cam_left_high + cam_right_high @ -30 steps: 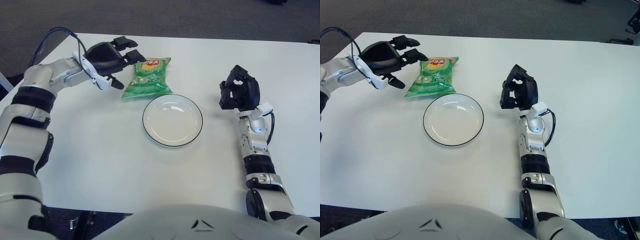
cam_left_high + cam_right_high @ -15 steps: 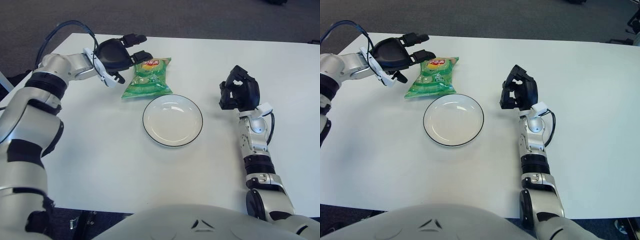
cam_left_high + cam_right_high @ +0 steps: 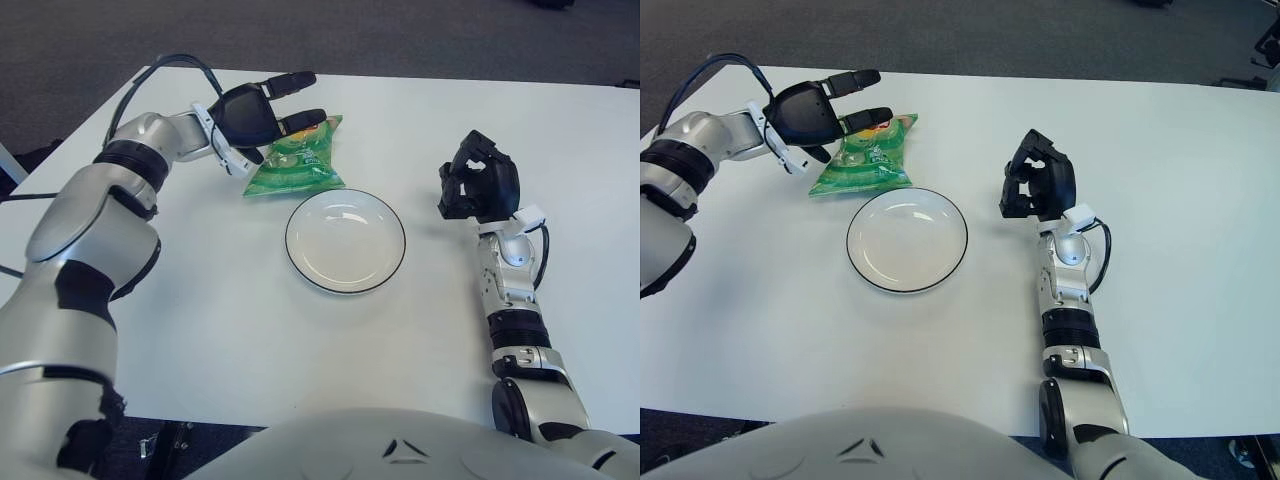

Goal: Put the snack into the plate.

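Left hand (image 3: 262, 112) open over the far-left corner of the snack bag, not yet gripping it.

Its fingers (image 3: 296, 80) are spread and reach rightward across the far edge of the green snack bag (image 3: 296, 160), with the thumb low at the bag's left side; whether any finger touches the wrapper I cannot tell. The bag lies flat on the white table (image 3: 200, 300), its long axis running far to near, its near edge just beside the far-left rim of the plate (image 3: 345, 283), so the carry is a short one, near and to the right. The left hand is much the nearer; the right hand (image 3: 478, 187) shows to the right of the plate, fingers curled and holding nothing. Compared with a second ago, the left hand has moved right, from beside the bag's left edge to over its far corner, while bag, plate and right hand have not shifted.
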{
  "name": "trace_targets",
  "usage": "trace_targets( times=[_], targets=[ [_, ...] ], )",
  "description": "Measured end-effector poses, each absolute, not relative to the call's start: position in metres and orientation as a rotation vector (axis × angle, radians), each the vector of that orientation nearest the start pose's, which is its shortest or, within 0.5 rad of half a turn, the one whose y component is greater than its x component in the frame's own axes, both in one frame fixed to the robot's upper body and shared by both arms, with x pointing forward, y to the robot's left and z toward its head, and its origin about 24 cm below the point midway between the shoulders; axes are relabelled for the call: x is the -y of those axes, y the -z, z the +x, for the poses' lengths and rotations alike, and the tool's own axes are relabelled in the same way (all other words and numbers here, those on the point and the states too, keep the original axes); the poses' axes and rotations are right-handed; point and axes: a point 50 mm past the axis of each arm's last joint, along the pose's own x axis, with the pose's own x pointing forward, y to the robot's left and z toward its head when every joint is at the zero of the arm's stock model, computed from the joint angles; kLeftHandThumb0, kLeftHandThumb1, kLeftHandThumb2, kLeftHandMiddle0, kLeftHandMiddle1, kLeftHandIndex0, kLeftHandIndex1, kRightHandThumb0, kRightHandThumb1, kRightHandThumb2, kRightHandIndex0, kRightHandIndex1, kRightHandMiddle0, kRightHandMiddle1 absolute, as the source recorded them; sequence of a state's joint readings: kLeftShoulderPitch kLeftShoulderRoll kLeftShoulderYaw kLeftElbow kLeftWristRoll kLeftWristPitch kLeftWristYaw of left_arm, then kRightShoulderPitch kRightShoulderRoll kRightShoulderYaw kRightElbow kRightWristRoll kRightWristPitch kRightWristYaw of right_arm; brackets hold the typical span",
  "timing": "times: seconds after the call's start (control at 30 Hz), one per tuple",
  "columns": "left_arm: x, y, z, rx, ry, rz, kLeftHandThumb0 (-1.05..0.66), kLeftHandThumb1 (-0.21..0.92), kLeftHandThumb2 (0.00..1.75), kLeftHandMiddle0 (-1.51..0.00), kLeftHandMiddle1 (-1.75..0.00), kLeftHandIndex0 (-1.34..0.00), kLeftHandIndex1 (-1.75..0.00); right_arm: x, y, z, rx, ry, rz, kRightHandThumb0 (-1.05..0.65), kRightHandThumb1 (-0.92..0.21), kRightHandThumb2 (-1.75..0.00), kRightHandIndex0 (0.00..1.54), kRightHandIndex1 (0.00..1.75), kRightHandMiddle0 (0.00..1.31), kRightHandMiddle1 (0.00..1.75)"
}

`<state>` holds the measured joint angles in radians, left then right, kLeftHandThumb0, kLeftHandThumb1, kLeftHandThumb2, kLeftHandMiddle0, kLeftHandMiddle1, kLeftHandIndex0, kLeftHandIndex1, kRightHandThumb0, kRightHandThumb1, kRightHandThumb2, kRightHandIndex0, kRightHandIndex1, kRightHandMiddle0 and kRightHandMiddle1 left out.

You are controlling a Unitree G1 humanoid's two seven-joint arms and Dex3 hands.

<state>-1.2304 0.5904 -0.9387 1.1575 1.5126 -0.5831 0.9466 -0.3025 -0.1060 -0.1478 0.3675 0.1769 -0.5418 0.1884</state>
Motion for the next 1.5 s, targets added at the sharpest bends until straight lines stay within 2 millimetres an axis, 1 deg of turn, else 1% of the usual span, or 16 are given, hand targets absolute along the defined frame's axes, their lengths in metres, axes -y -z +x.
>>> trace_targets(
  times=[0.17,0.27,0.4,0.5,0.77,0.83,0.93,1.07,1.13,1.2,1.37,1.5],
  targets=[
    [-0.154,-0.160,0.384,1.287,0.611,2.170,-0.87,0.55,0.68,0.00,0.00,0.00,0.00,0.184,-0.094,0.298,0.495,-0.062,0.034,-0.56,-0.14,-1.53,1.34,1.75,0.76,1.75],
    [-0.152,-0.158,0.384,1.318,0.646,2.189,-0.89,0.57,0.64,0.00,0.00,0.00,0.00,0.183,-0.095,0.297,0.499,-0.064,0.033,-0.56,-0.15,-1.53,1.34,1.75,0.76,1.75],
    [-0.152,-0.157,0.384,1.340,0.692,2.220,-0.94,0.64,0.54,0.00,0.00,0.00,0.00,0.182,-0.095,0.297,0.503,-0.068,0.032,-0.56,-0.15,-1.53,1.34,1.75,0.76,1.75],
    [-0.149,-0.156,0.384,1.356,0.744,2.249,-0.94,0.66,0.51,0.00,0.00,0.00,0.00,0.182,-0.096,0.296,0.507,-0.069,0.032,-0.56,-0.15,-1.53,1.34,1.75,0.76,1.75],
    [-0.137,-0.148,0.381,1.394,0.884,2.243,-0.89,0.65,0.48,0.00,0.00,0.00,0.00,0.180,-0.098,0.295,0.520,-0.065,0.033,-0.56,-0.15,-1.53,1.34,1.75,0.76,1.75],
    [-0.134,-0.146,0.380,1.407,0.913,2.234,-0.87,0.62,0.51,0.00,0.00,0.00,0.00,0.180,-0.100,0.294,0.525,-0.062,0.034,-0.56,-0.15,-1.53,1.33,1.75,0.76,1.75],
    [-0.131,-0.144,0.379,1.421,0.948,2.226,-0.75,0.50,0.68,0.00,0.00,0.00,0.00,0.179,-0.101,0.293,0.534,-0.062,0.035,-0.56,-0.14,-1.53,1.33,1.75,0.76,1.75],
    [-0.128,-0.142,0.378,1.432,0.982,2.220,-0.66,0.42,0.81,0.00,0.00,0.00,0.00,0.177,-0.103,0.293,0.543,-0.065,0.036,-0.56,-0.14,-1.53,1.33,1.75,0.76,1.75],
    [-0.127,-0.141,0.377,1.436,0.997,2.216,-0.63,0.40,0.84,0.00,0.00,0.00,0.00,0.176,-0.104,0.292,0.548,-0.066,0.037,-0.56,-0.14,-1.53,1.33,1.75,0.76,1.75],
    [-0.126,-0.139,0.377,1.436,1.017,2.213,-0.59,0.39,0.87,0.00,0.00,0.00,0.00,0.175,-0.105,0.291,0.554,-0.066,0.039,-0.56,-0.14,-1.53,1.33,1.75,0.76,1.75],
    [-0.124,-0.133,0.374,1.407,1.097,2.194,-0.62,0.40,0.89,0.00,0.00,0.00,0.00,0.173,-0.108,0.289,0.569,-0.067,0.042,-0.56,-0.14,-1.53,1.33,1.75,0.76,1.75],
    [-0.121,-0.127,0.372,1.361,1.165,2.197,-0.74,0.46,0.84,0.00,0.00,0.00,0.00,0.172,-0.110,0.287,0.580,-0.072,0.043,-0.56,-0.14,-1.53,1.33,1.75,0.76,1.75]
  ],
)
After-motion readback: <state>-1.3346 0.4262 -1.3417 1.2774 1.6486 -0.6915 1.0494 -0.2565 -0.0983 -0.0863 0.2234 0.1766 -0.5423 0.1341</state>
